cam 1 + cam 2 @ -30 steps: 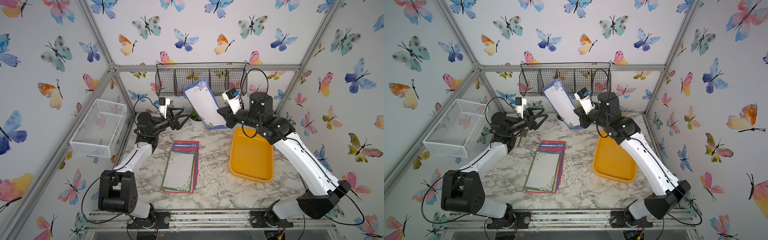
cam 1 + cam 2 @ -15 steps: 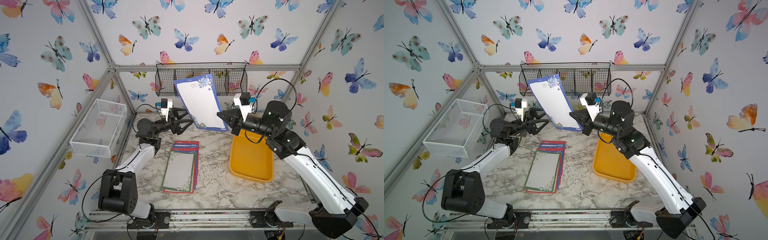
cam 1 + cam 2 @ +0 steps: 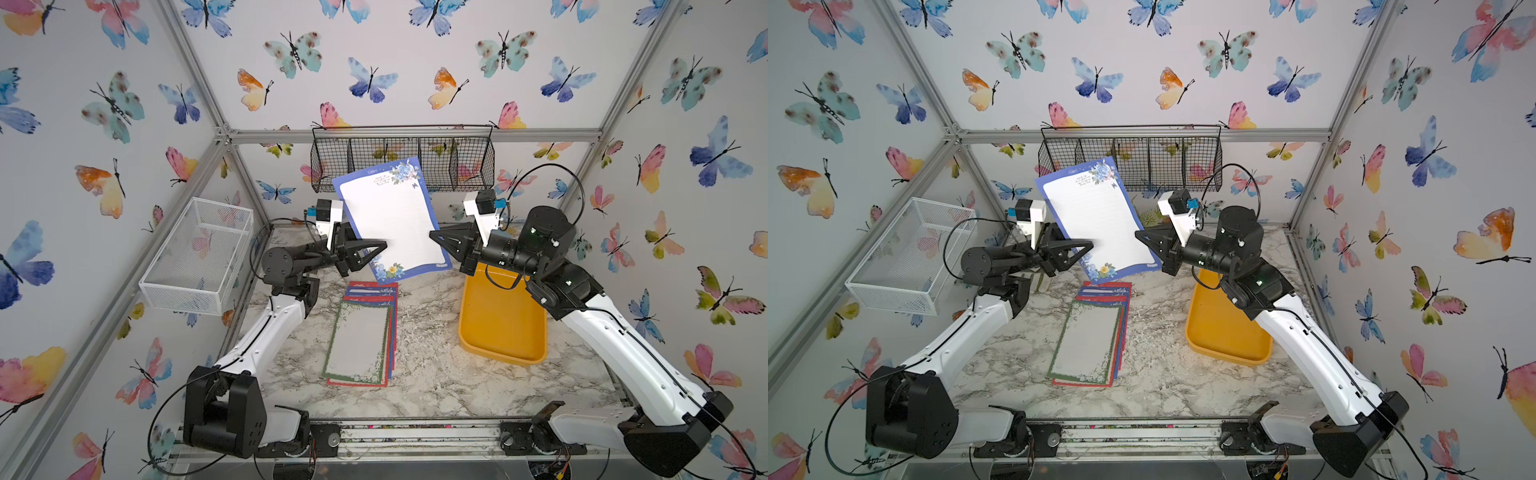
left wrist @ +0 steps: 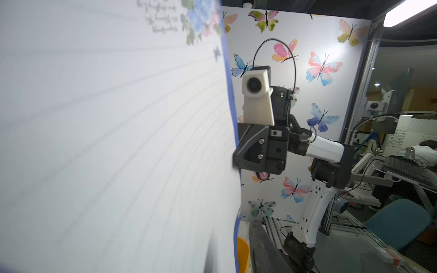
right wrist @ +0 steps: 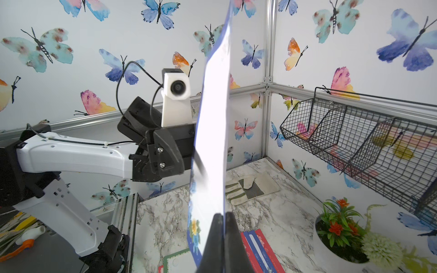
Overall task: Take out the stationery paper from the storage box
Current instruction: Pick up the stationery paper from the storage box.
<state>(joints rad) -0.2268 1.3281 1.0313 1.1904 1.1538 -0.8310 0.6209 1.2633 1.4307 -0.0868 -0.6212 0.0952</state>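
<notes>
On the left wall: a white wire basket is mounted clear of the marble table.
Left gripper: raised above the table and pointed at the left long edge of the lifted sheet. In both top views one dark finger lies across the sheet's printed face. The other finger is hidden behind the paper, and the jaws straddle the sheet but have not pinched it yet.
Stack of sheets: flat on the table below and between the two grippers, with a green-bordered sheet on top and red and blue borders fanned out beneath.
Blue-bordered sheet: stationery paper held in the air, standing steeply tilted, its floral corner toward the black wire basket on the back wall (its lower end hangs over the far end of the stack). It is outside the storage box and spans the gap between the grippers.
Right gripper: jaws closed together on the sheet's right long edge. The right wrist view shows the paper edge-on between the pressed fingertips.
Storage box: yellow-orange, on the table to the right of the stack, partly under the right arm. No paper shows on its visible floor.
</notes>
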